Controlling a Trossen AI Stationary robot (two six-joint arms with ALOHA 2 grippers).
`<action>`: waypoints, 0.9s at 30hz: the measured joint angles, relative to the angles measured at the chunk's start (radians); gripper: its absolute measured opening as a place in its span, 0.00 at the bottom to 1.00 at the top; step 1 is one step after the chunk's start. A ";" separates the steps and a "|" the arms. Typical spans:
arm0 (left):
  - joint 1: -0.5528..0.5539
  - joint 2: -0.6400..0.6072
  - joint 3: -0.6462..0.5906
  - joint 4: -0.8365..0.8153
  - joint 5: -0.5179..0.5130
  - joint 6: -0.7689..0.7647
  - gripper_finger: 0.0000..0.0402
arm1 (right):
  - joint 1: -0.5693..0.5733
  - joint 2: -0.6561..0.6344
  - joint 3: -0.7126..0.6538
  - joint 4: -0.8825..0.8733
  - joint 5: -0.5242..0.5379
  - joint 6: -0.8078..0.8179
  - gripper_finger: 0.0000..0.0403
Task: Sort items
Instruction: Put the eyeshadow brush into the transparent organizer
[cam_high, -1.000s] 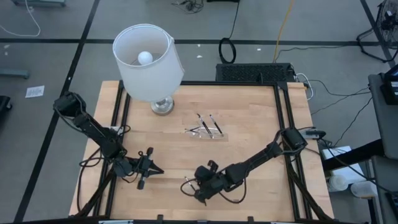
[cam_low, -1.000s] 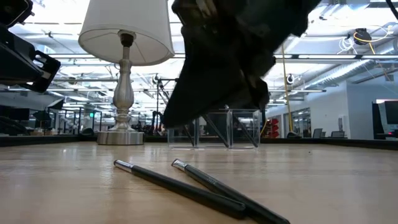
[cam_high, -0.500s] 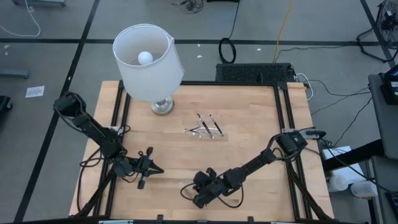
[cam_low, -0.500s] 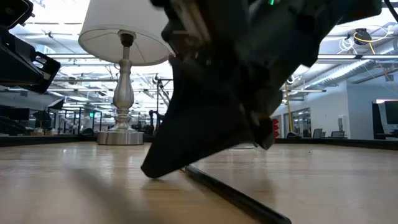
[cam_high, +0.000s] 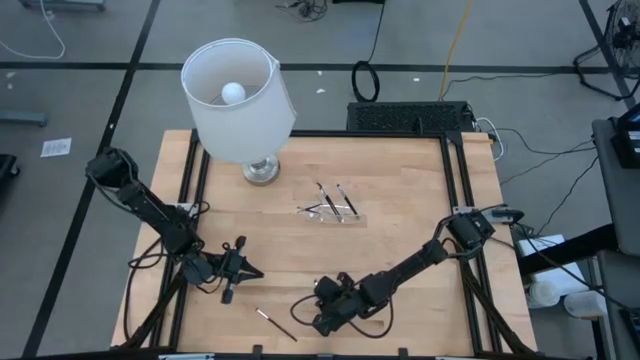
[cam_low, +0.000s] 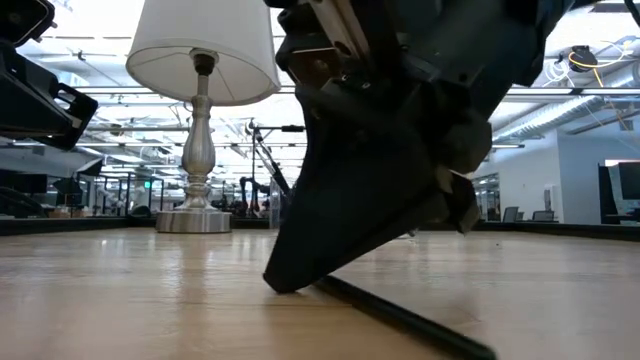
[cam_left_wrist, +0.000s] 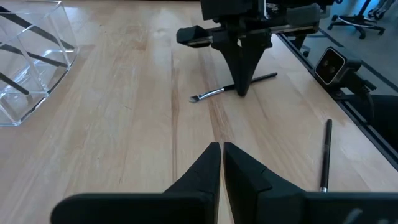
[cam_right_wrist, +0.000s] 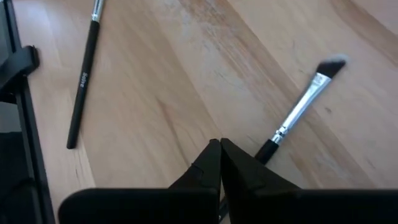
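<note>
**Right tool reaches a stick at the front of the bench**

The right tool is down low at the front of the bench. Its fingers are pressed tight together, empty, by the dark end of one stick, which lies flat on the wood. Another stick lies loose just beside it, nearer the left arm. More sticks sit in the clear tray in the middle, near the lamp. The left tool waits at the front left with its fingers closed and nothing in them.
</note>
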 joint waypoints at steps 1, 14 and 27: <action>0.000 0.000 0.000 0.000 0.000 0.000 0.06 | -0.003 0.000 0.000 -0.019 -0.005 0.000 0.00; 0.000 0.000 0.000 -0.002 0.000 0.000 0.06 | -0.019 -0.007 -0.001 -0.255 -0.082 -0.028 0.00; 0.000 0.000 0.000 -0.008 0.000 0.008 0.06 | -0.026 -0.104 -0.010 -0.143 -0.027 -0.266 0.00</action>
